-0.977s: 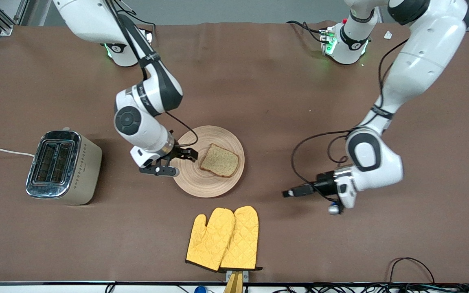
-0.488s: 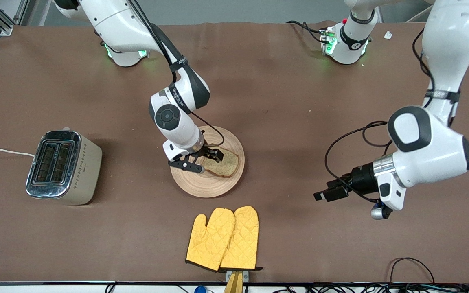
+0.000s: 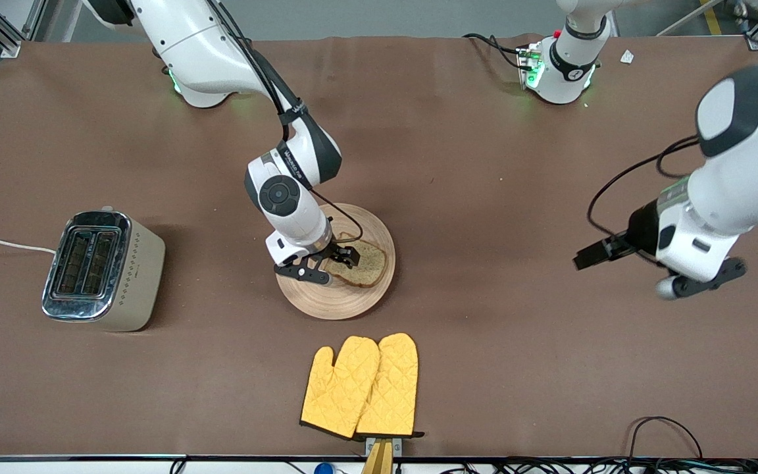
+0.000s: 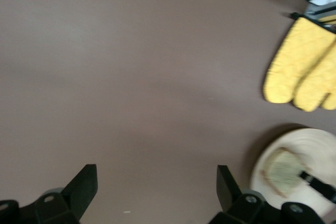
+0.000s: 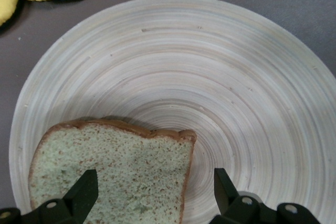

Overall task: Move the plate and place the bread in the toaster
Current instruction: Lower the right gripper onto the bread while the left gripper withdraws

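Note:
The light wooden plate (image 3: 326, 306) lies mid-table with the bread (image 3: 367, 267) flat on it. My right gripper (image 3: 331, 261) is open and low over the bread's edge on the side toward the toaster. In the right wrist view the gripper (image 5: 155, 195) has one fingertip (image 5: 84, 190) over the bread (image 5: 115, 171) and the other over bare plate (image 5: 210, 66). The beige toaster (image 3: 99, 270) stands toward the right arm's end of the table, slots up and empty. My left gripper (image 3: 591, 255) is open and empty, raised over bare table toward the left arm's end; its wrist view (image 4: 156, 190) shows the plate (image 4: 315, 148) and bread (image 4: 283, 167) far off.
A pair of yellow oven mitts (image 3: 360, 385) lies near the front edge, nearer the front camera than the plate, and also shows in the left wrist view (image 4: 302, 72). The toaster's white cord (image 3: 4, 245) runs off the table's end.
My right gripper moved from over the plate's edge further in and came down over the bread. My left arm swung away from the plate toward its end of the table and rose.

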